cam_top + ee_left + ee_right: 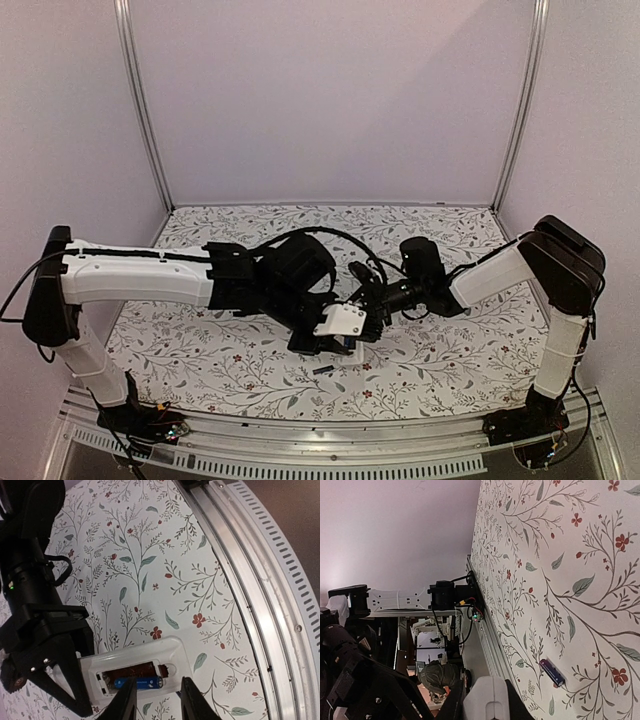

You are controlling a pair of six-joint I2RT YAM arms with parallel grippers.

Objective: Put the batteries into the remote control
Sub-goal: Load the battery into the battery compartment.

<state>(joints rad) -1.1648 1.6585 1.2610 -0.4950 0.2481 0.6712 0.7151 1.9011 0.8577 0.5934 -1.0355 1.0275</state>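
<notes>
We see the slim white remote control (172, 655) held by one end over the middle of the floral counter (150, 555). Its recessed bay faces up, with a bright blue battery (137, 682) lying inside. The right fingers (65, 680) clamp the remote, the left fingers (125, 702) stand apart over the bay, and a dark battery (552, 671) lies loose on the counter nearby.

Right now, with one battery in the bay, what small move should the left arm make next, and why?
Probably keep the left gripper at the remote control and move it a little right, over the bay, to press the blue battery in. The blue battery lies in the bay but does not look fully seated, the slot beside it looks empty, the left jaws stand open, and the right gripper grips the remote's end.
</notes>
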